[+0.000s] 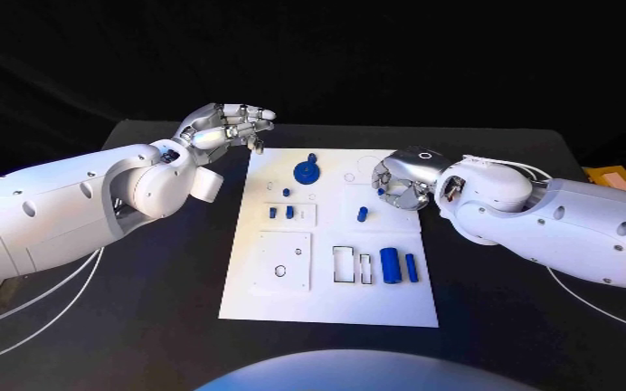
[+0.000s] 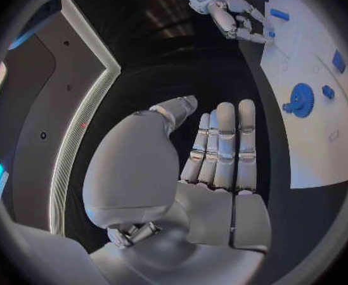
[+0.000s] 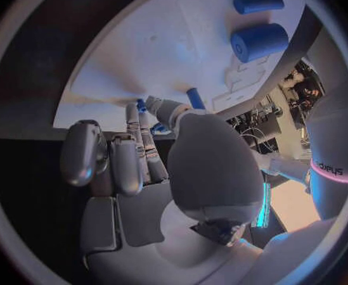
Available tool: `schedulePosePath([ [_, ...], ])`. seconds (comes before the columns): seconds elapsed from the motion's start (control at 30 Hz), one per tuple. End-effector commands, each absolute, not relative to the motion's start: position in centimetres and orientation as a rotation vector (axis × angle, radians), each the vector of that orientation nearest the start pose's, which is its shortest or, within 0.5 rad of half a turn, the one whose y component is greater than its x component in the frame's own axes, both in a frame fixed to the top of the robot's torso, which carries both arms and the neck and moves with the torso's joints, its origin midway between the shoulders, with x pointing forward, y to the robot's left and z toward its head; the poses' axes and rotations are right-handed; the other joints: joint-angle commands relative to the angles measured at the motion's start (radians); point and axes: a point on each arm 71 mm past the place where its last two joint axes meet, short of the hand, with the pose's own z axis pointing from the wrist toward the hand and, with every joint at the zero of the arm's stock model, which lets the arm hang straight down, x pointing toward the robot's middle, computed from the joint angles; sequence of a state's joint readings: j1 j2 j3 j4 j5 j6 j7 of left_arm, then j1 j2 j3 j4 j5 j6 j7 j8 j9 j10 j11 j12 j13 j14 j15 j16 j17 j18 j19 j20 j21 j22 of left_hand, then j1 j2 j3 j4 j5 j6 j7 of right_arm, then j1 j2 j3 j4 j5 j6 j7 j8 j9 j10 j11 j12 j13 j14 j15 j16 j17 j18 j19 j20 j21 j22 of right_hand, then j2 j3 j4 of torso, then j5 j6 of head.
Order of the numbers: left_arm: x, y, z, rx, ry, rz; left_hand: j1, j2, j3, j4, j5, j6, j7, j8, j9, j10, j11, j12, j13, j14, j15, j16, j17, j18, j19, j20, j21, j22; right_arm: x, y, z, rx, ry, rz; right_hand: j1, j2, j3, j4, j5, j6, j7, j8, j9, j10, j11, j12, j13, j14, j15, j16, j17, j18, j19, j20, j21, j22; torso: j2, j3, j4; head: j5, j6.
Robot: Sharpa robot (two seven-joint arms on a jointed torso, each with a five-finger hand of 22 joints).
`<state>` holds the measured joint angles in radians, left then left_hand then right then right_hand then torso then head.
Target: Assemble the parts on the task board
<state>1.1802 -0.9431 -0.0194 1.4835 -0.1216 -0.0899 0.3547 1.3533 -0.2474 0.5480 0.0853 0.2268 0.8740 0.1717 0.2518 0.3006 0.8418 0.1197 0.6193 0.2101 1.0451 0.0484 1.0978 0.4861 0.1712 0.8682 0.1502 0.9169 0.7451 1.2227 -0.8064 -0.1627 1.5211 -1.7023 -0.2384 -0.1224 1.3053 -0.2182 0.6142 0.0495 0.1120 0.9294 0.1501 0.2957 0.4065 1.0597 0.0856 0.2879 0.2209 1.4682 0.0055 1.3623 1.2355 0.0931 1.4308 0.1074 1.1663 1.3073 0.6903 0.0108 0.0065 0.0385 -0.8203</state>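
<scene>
The right hand (image 1: pixel 402 180), fingers curled over the white task board (image 1: pixel 261 300) perhaps pinching a small blue part, could fumble it; the left hand (image 1: pixel 229 127) hovers empty, fingers loosely apart.

Dim, dark surroundings, bright light from above on the white task board (image 1: pixel 327 305), soft shadows beside both arms, strong fisheye bending and dark rims in wrist views

Head cam overhead; wrist cams close

Left hand (image 2: pixel 221 164): we hold nothing, fingers straight and together.
Task board (image 2: pixel 316 139): straight ahead.
Gear (image 2: pixel 302 99): blue, on it.
</scene>
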Motion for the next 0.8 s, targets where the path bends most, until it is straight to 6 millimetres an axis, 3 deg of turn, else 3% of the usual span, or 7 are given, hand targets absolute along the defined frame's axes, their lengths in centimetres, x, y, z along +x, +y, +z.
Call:
schedulePosePath([
  [0.03, 48.8, 25.8, -18.0, -1.007, 1.519, -1.591, 0.003, 0.007, 0.003, -0.001, 0.002, -0.001, 0.007, -0.004, -0.001, -0.007, 0.001, -0.004, -0.001, -0.004, 0.002, -0.004, -0.002, 0.013, 0.0, 0.001, -0.005, -0.001, 46.7, -17.8, -22.5, -0.518, 1.744, 0.496, 0.002, 0.01, 0.006, -0.005, -0.006, 0.014, -0.002, 0.005, 0.002, 0.016, -0.003, 0.009, -0.001, 0.036, -0.002, 0.006, 0.002, -0.02, 0.008, -0.001, 0.009, 0.163, 0.0, -0.0001, -0.0001, 0.002, -0.004],
  [0.37, 48.8, 25.7, -18.1, -1.011, 1.528, -1.588, 0.004, 0.007, 0.004, -0.002, 0.002, -0.001, 0.007, -0.004, -0.001, -0.008, 0.002, -0.004, -0.002, -0.003, 0.002, -0.004, -0.003, 0.013, 0.001, 0.001, -0.006, -0.002, 46.5, -17.0, -23.3, -0.529, 1.762, 0.498, 0.022, 0.038, 0.02, -0.027, -0.007, 0.044, -0.01, 0.013, 0.008, 0.041, -0.013, 0.018, 0.0, 0.037, -0.011, 0.011, 0.006, -0.024, 0.015, -0.009, 0.029, 0.171, 0.0, 0.0004, 0.0005, 0.002, -0.008],
  [0.47, 48.8, 25.6, -18.1, -1.013, 1.531, -1.586, 0.004, 0.007, 0.004, -0.002, 0.002, -0.002, 0.007, -0.004, -0.001, -0.008, 0.002, -0.005, -0.003, -0.003, 0.002, -0.004, -0.003, 0.013, 0.001, 0.001, -0.006, -0.002, 46.5, -16.9, -23.6, -0.541, 1.765, 0.474, 0.031, 0.05, 0.028, -0.039, -0.026, 0.052, -0.011, 0.014, 0.01, 0.047, -0.015, 0.019, 0.0, 0.038, -0.013, 0.013, 0.007, -0.026, 0.019, -0.012, 0.041, 0.175, -0.001, 0.0001, -0.0002, 0.001, -0.01],
  [0.8, 48.8, 25.7, -18.2, -1.021, 1.545, -1.576, 0.005, 0.006, 0.003, -0.004, 0.001, -0.007, 0.011, -0.008, -0.003, -0.014, 0.004, -0.007, -0.006, -0.002, 0.004, -0.006, -0.005, 0.012, 0.004, 0.001, -0.008, -0.003, 46.4, -16.9, -24.1, -0.584, 1.759, 0.397, 0.038, 0.047, 0.04, -0.061, -0.011, 0.051, -0.005, 0.006, 0.009, 0.048, -0.012, 0.013, -0.003, 0.038, -0.011, 0.014, 0.006, -0.029, 0.025, -0.013, 0.059, 0.179, -0.002, 0.0, -0.0001, 0.0, -0.015],
])
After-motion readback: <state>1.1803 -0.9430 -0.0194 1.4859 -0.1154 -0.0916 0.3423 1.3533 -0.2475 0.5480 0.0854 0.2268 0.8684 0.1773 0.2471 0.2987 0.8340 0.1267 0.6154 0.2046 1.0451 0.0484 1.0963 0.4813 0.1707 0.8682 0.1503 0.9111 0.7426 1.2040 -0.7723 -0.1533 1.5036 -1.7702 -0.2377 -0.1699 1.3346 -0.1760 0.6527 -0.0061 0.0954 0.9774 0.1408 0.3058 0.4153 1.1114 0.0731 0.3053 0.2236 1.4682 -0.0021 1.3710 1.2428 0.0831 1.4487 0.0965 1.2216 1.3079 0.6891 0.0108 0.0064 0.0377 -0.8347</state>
